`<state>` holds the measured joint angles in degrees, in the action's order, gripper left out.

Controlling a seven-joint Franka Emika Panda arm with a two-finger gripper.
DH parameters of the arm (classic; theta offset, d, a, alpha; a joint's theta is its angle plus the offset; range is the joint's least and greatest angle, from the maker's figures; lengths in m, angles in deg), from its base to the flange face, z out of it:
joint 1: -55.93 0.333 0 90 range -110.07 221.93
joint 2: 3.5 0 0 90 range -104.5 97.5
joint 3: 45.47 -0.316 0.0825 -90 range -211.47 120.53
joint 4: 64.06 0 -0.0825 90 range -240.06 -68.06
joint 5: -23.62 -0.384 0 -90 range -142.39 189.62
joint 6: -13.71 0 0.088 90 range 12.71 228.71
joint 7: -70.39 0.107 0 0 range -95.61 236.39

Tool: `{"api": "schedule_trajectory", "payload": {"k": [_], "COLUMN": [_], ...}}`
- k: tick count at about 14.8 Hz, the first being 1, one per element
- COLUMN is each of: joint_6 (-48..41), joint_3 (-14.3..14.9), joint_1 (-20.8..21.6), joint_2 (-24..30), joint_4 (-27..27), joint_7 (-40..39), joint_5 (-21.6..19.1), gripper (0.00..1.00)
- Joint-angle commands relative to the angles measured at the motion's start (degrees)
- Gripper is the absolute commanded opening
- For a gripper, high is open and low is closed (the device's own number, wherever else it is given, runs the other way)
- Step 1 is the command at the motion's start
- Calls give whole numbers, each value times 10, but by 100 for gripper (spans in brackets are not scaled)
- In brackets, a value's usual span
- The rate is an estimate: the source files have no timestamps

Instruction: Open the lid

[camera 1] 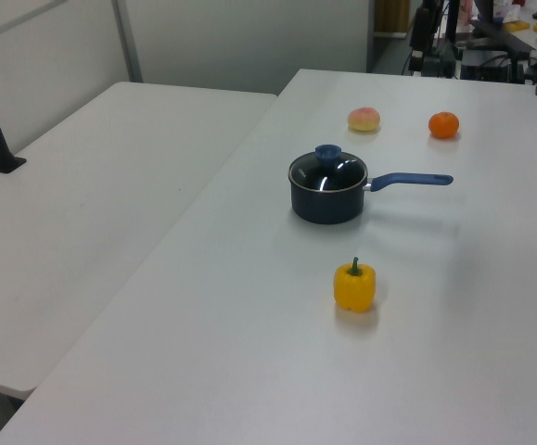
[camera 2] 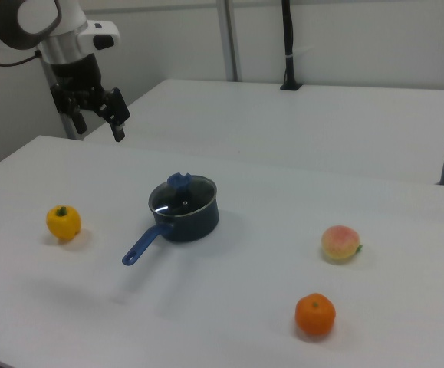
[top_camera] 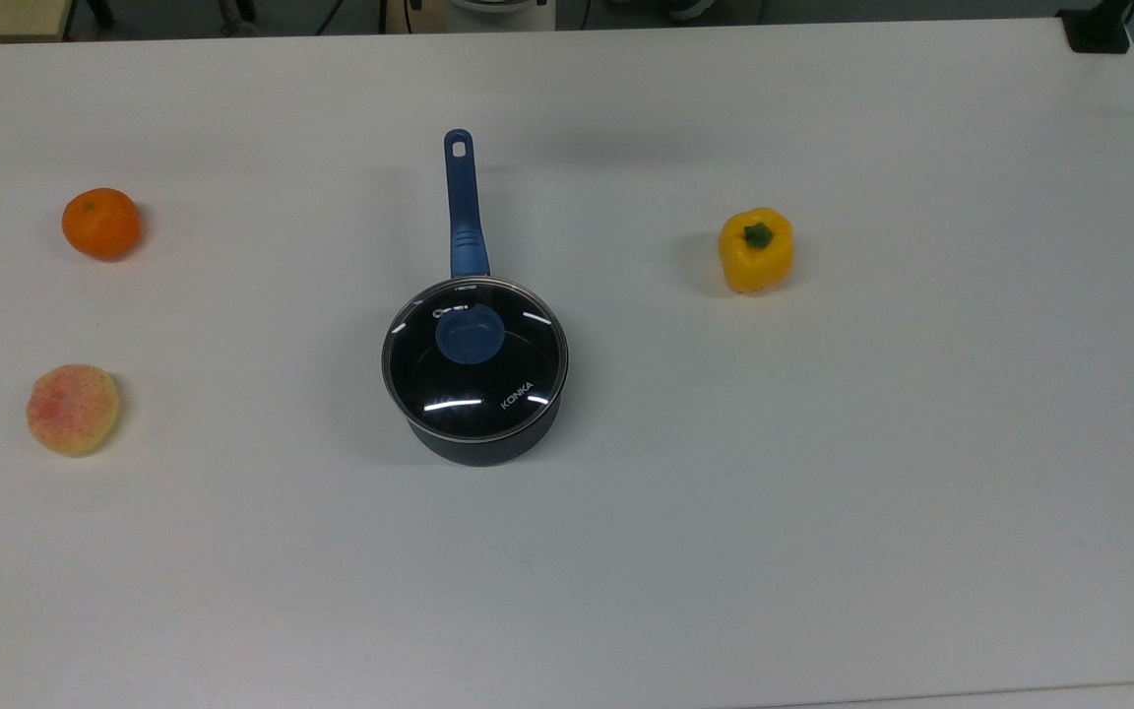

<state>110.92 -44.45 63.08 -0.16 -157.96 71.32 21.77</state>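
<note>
The lid (camera 2: 182,195) sits closed on the dark blue saucepan (camera 2: 187,217) at mid-table, its blue knob (camera 2: 179,182) upright. In the right view the gripper (camera 2: 99,123) hangs high with fingers apart, and the lid lies toward four o'clock from it, well apart and lower. The pan's handle (camera 2: 143,245) points toward seven o'clock.

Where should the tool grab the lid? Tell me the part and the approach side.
Grip the blue knob at the centre of the lid, coming straight down from above. It is the one raised part; the glass dome lies flat on the saucepan, its rim flush, so probably no edge grip.
</note>
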Motion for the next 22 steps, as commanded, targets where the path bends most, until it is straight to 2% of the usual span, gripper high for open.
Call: {"api": "schedule_trajectory", "payload": {"k": [1,16,22], "joint_6": [14,7,-1], "joint_3": [14,12,10], "joint_1": [12,17,26], "joint_2": [8,8,-13], "joint_4": [-16,-25,-20], "joint_7": [-5,-8,-62], "joint_5": [-11,-2,-2], "gripper": [100,100,100]}}
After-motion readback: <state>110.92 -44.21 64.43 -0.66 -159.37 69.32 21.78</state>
